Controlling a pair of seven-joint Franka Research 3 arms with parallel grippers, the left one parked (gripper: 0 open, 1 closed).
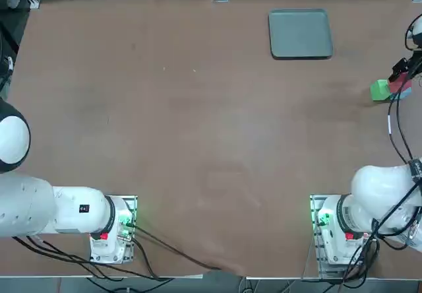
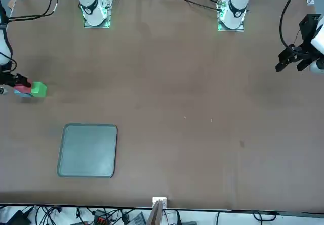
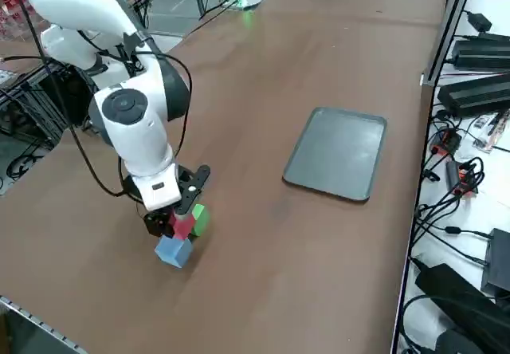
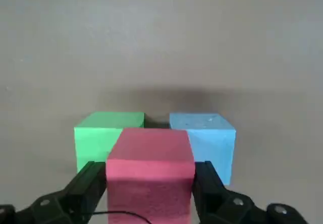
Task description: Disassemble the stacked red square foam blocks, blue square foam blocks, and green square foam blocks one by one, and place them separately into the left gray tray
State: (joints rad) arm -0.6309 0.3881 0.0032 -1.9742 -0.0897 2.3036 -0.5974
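1. Resting atop the green and blue cubes: red foam cube (image 4: 150, 171), bridging the two, matte, pinkish-red; also seen from the right side (image 3: 182, 225) and overhead (image 1: 399, 84), at the table's right edge.
2. Standing on the table under the red cube: green foam cube (image 4: 101, 135), bright, matte; nearest the tray among the three, partly visible overhead (image 1: 380, 90) and from the front (image 2: 39, 89).
3. Standing beside the green cube, a narrow gap between them: blue foam cube (image 4: 209, 135), light sky-blue; in the side view (image 3: 173, 251) nearest the table's right edge.
4. Straddling the red cube: right gripper (image 4: 150, 183), pointed down, jaws spread wide, one black fingertip (image 4: 91, 181) on each flank of the cube, just beside its faces; firm contact not discernible, cube not lifted off the two below.
5. Lying flat on the far half of the table, well apart from the cubes: gray tray (image 1: 301, 34), dark gray, rectangular, rounded corners, low rim, nothing in it; also seen from the front (image 2: 87, 150) and from the right side (image 3: 337, 151).
6. Bearing all of the above: brown table (image 1: 198, 121), matte surface.
7. Trailing along the table's far edge: black cables (image 3: 454, 171) and power units, off the work surface.
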